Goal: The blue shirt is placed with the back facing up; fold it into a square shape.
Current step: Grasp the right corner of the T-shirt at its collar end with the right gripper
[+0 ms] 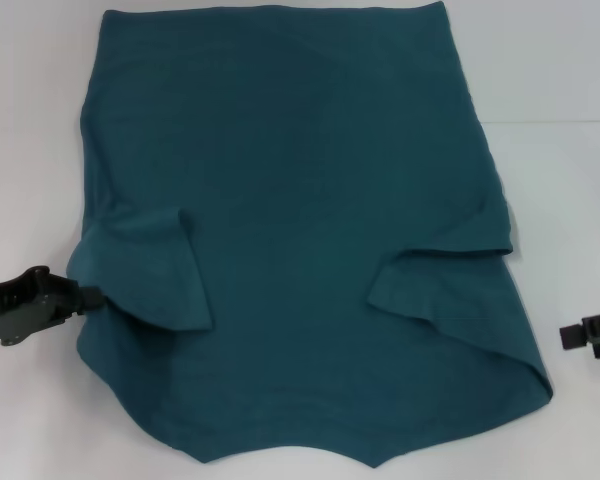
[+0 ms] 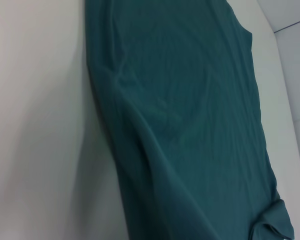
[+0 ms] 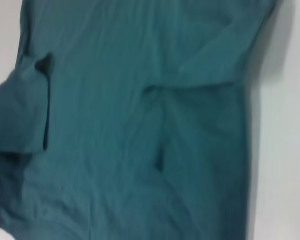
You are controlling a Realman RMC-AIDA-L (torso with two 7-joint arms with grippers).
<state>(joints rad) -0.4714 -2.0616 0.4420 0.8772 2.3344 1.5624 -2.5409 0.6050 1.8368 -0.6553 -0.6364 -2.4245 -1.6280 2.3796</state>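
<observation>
The blue shirt (image 1: 300, 230) lies flat on the white table (image 1: 30, 150), plain side up, hem at the far side. Both sleeves are folded inward onto the body, the left one (image 1: 150, 270) and the right one (image 1: 440, 285). My left gripper (image 1: 92, 297) is at the shirt's left edge beside the folded left sleeve, its tip touching the cloth. My right gripper (image 1: 570, 336) is low over the table to the right of the shirt, apart from it. The shirt fills only part of the left wrist view (image 2: 190, 125) and the right wrist view (image 3: 130, 125). No lettering shows.
White table surface (image 1: 570, 200) borders the shirt on both sides. The shirt's near edge (image 1: 280, 455) reaches almost to the bottom of the head view. A seam in the table surface (image 1: 560, 122) runs at the right.
</observation>
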